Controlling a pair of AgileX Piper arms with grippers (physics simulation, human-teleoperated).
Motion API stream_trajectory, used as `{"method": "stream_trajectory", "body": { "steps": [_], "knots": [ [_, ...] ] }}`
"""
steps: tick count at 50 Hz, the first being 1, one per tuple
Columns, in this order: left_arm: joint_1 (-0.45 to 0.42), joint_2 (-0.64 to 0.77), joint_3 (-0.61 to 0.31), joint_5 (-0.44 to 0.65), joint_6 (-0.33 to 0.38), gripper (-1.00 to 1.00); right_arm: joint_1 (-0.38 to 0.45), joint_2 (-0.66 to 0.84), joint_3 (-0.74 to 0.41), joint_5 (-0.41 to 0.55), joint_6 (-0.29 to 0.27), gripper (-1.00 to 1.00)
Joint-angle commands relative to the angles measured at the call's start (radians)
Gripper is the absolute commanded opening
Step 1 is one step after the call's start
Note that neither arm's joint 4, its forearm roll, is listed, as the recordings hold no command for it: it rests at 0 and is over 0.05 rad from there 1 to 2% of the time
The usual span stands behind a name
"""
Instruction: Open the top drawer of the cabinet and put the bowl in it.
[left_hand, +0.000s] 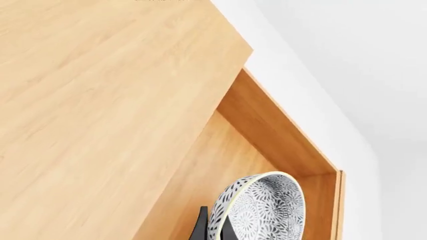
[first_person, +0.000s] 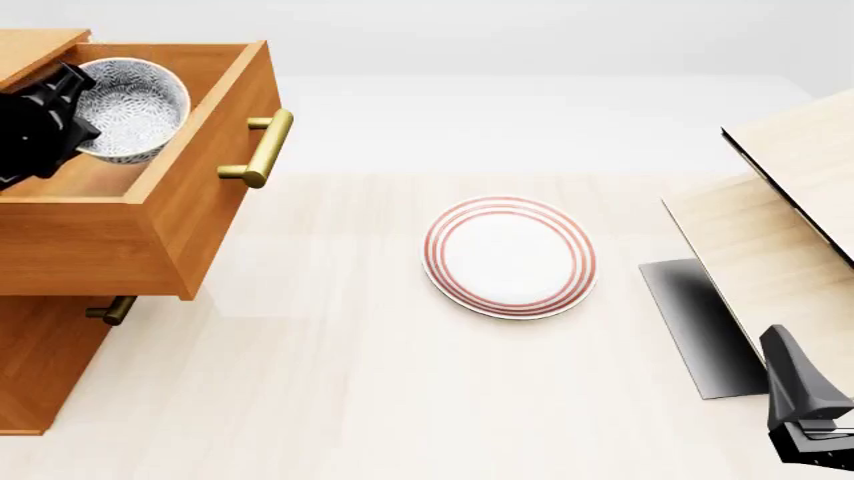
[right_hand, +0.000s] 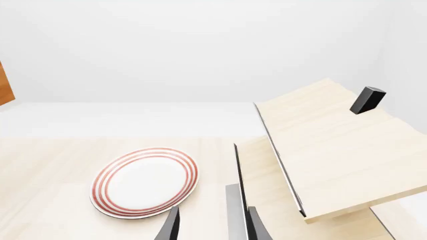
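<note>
Speckled bowl (first_person: 130, 106) in left gripper (first_person: 60, 105), inside pulled-out top drawer (first_person: 160, 215); right gripper (right_hand: 212, 225) open, unloaded.

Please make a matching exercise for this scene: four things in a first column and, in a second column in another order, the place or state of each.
Things:
1. bowl
2. top drawer
3. plate
4. right tool

Places or states:
A. pulled out of the cabinet
B. on the table, near the middle
C. low at the table's right, holding nothing
D. inside the drawer, held by the left tool

Pairs: 1-D, 2-A, 3-B, 4-C
</note>
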Motion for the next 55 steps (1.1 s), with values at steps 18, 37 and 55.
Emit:
{"method": "stream_trajectory", "body": {
  "steps": [18,37,55],
  "knots": [
    [-0.005,-0.004,-0.03,0.023,0.012,1.0,0.0,-0.002,0.0,0.0,-0.001,1.0],
    [0.001,-0.064,-0.066,0.123,0.038,1.0,0.0,-0.002,0.0,0.0,-0.001,1.0],
    [-0.002,-0.133,-0.148,0.261,0.076,1.0,-0.001,-0.002,0.0,0.0,-0.001,1.0]
  ]
}}
